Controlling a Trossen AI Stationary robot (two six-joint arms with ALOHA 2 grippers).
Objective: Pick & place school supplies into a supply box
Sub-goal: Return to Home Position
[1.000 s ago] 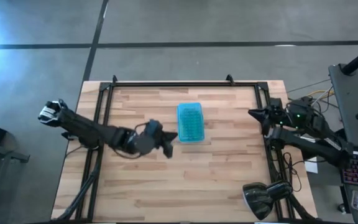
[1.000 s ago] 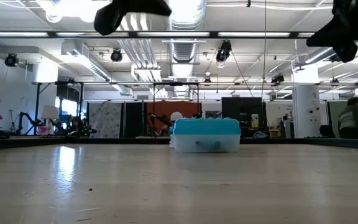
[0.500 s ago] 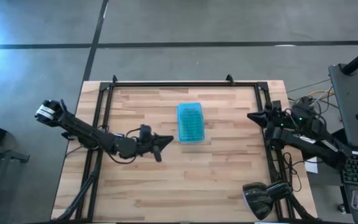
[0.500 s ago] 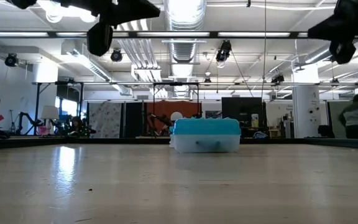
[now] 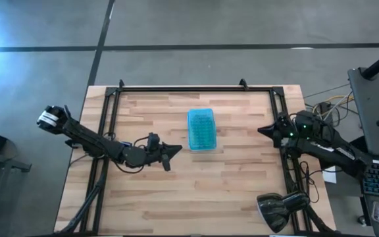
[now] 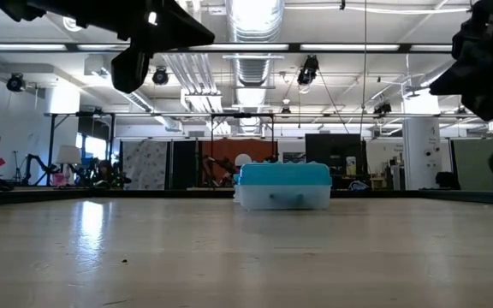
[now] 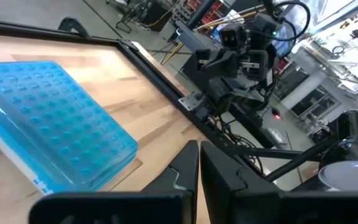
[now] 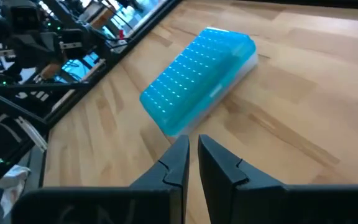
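Since a second ago the left arm has drawn back from the box and stretched out lower over the table's left half, while the right arm has shifted only a little at the right edge.

Bare wood shows over most of the table, and no loose pens or scissors are in view. The supply box lies shut near the middle, towards the far side, teal top up, with nothing touching it.

Near the box's closest left corner but apart from it, the left gripper hangs with its fingers together on nothing. The right gripper hovers over the right rail, well apart from the box, its fingers drawn close with only a slit between them – also empty.

The box looks like light, stiff plastic: smooth on its clear sides, bumpy on top. It would probably slide if nudged. The best hold would be across the short width at mid-length, squeezing gently so the halves do not spring open – the packing itself looks done.
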